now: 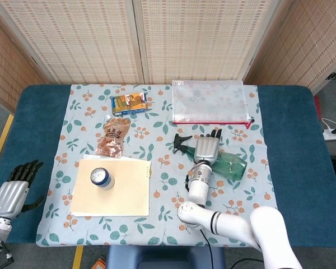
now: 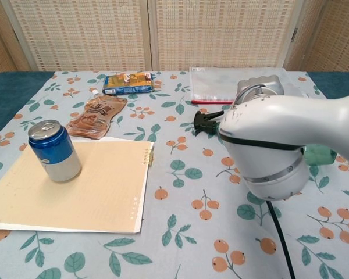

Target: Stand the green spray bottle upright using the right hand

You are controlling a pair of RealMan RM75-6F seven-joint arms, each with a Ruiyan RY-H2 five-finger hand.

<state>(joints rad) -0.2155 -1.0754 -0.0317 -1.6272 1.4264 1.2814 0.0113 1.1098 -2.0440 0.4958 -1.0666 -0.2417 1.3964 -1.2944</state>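
Observation:
The green spray bottle (image 1: 231, 165) lies on its side on the floral cloth, black trigger head (image 1: 182, 142) pointing left. My right hand (image 1: 206, 149) hovers palm-down over the bottle's neck, fingers stretched toward the far side; I cannot see whether it touches the bottle. In the chest view the right arm (image 2: 273, 145) hides most of the bottle, leaving the black trigger head (image 2: 205, 120) and a green sliver (image 2: 320, 154). My left hand (image 1: 12, 190) hangs off the table's left edge, fingers apart, holding nothing.
A blue can (image 1: 102, 178) stands on a beige folder (image 1: 120, 193). A brown pouch (image 1: 113, 138) and a snack packet (image 1: 129, 103) lie further back on the left. A clear zip pouch with red edge (image 1: 210, 101) lies behind the bottle.

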